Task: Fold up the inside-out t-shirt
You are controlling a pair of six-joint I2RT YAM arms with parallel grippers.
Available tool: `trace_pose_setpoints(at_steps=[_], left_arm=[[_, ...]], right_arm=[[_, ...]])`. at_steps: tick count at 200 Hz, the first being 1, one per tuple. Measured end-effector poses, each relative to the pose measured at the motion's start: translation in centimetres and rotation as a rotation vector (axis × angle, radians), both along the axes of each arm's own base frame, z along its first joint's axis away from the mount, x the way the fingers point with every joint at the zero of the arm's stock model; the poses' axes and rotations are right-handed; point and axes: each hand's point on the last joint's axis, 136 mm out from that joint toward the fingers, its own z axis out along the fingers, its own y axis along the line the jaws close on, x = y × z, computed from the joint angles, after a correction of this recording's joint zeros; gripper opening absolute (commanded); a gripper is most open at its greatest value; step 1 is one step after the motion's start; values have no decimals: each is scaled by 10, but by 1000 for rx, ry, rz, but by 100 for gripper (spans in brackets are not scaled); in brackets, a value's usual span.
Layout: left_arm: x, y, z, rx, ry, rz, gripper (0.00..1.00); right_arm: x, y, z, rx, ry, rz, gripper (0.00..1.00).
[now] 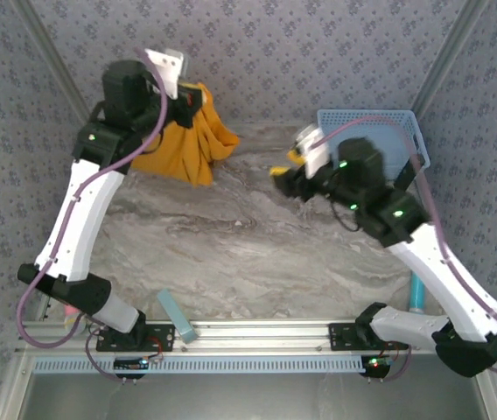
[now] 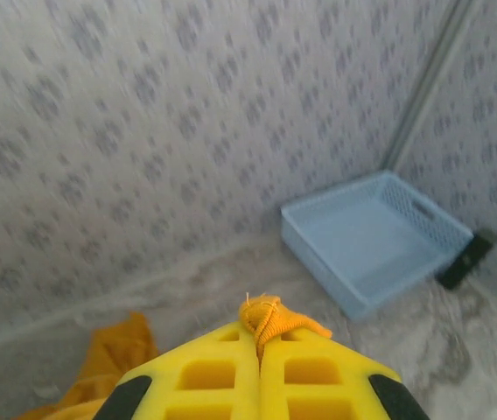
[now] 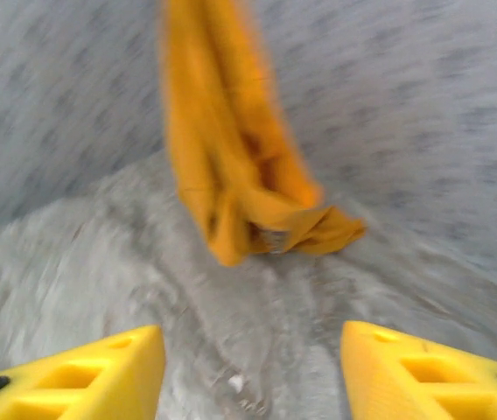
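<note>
On the table (image 1: 231, 254), your one inside-out t-shirt (image 1: 187, 144) hangs at eleven o'clock, probably lifted so it drapes straight. The one basket (image 1: 367, 114) sits aside at two o'clock. Of two grippers, your left gripper (image 2: 262, 350) clenches a fabric pinch. Your right gripper (image 3: 253, 367) gapes empty, facing the shirt.

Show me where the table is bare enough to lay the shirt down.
The widest bare patch is the table's middle, from the hanging t-shirt to the near edge. Crowded: far left under the t-shirt in the left gripper, far right by the basket and open right gripper; a small blue block sits near-left.
</note>
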Motion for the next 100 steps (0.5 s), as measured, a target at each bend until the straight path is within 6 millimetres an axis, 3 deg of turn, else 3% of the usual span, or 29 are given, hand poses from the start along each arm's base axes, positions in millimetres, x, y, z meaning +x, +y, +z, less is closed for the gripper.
trace_pose_setpoints(at_steps=[20, 32, 40, 54, 100], left_arm=[[-4, -9, -41, 33, 68, -38, 0], [-5, -12, -59, 49, 102, -52, 0], [-6, -13, -68, 56, 121, -57, 0], [-10, -14, -78, 61, 142, -69, 0], [-36, -14, -97, 56, 179, -124, 0]], right_arm=[[1, 34, -79, -126, 57, 123, 71], [10, 38, -121, -203, 110, 158, 74], [16, 36, -137, -236, 124, 182, 77], [30, 27, -146, -265, 95, 220, 84], [72, 5, -146, -277, -121, 317, 86]])
